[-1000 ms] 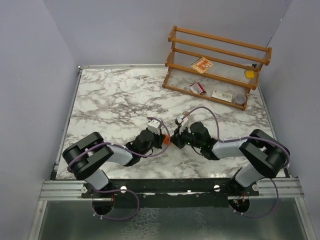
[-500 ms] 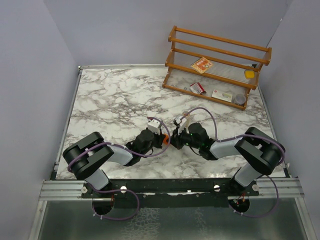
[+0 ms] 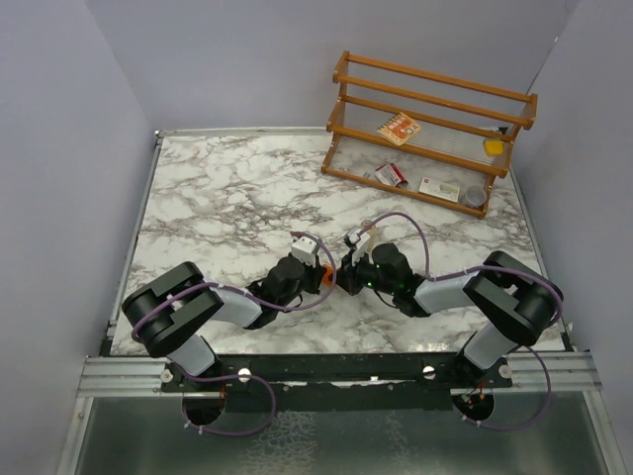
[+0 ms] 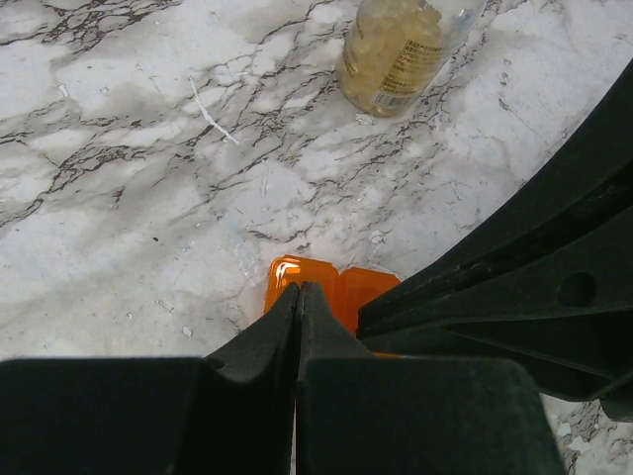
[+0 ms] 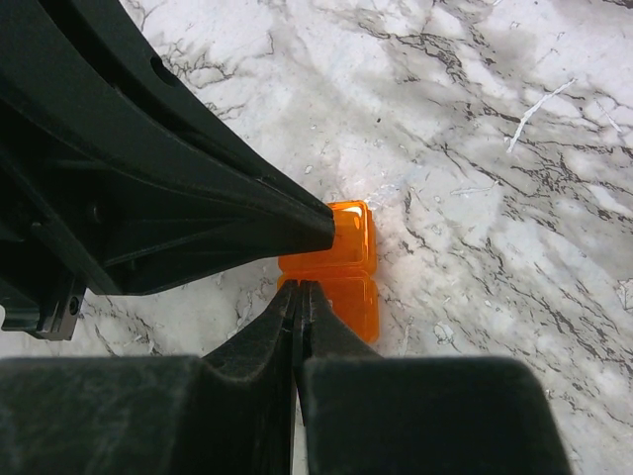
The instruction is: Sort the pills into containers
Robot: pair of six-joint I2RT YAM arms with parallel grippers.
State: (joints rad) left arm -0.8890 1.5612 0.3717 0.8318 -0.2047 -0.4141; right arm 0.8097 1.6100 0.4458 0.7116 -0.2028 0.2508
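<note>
The orange box [image 3: 326, 278] lies on the marble between both grippers. It shows as two joined orange halves in the left wrist view [image 4: 287, 282] and in the right wrist view [image 5: 348, 259]. My left gripper [image 4: 300, 289] is shut, its tip on one half. My right gripper [image 5: 297, 287] is shut, its tip at the edge of the other half. The two tips almost meet in the top view, left [image 3: 330, 277] and right [image 3: 339, 278]. The clear jar [image 4: 401, 45] with tan-yellow contents lies just beyond the box, seen in the left wrist view and, small, in the top view.
A wooden rack [image 3: 431, 127] stands at the back right. It holds red-and-white packets [image 3: 391, 175], a card [image 3: 399, 129], a yellow piece [image 3: 493, 146] and a grey round tin [image 3: 475, 196]. Grey walls close in the table.
The right arm has edged a little to the left toward the box. The left arm and the orange box have stayed in place.
</note>
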